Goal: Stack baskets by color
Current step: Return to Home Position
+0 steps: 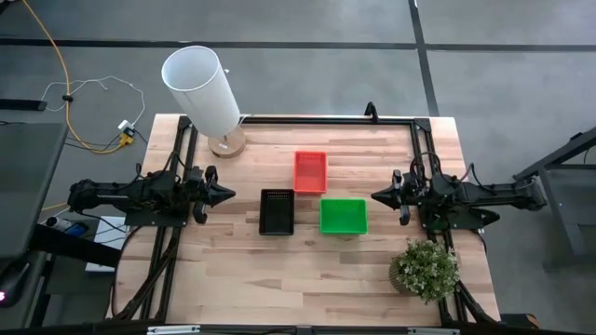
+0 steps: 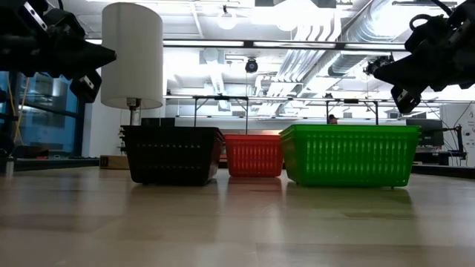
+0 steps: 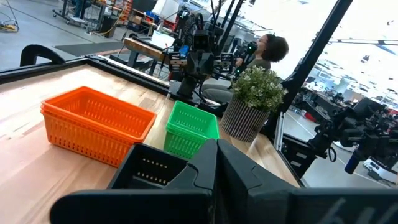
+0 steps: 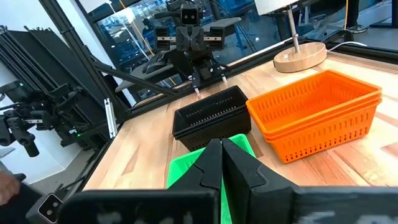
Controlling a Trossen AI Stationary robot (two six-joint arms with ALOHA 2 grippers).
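Wooden counter [image 1: 307, 270] carries three basket stacks at its middle: black stack [image 1: 277, 211] on the left, green stack [image 1: 344, 216] on the right, red stack [image 1: 311, 171] farther back. Left gripper [image 1: 226, 194] and right gripper [image 1: 377, 196] hover at either side, both clenched and empty.

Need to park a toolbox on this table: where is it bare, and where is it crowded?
Bare: the broad strip from the black stack and green stack to the table edge beside the plant; also between lamp base and red stack. Crowded: the middle, between the left gripper and right gripper.
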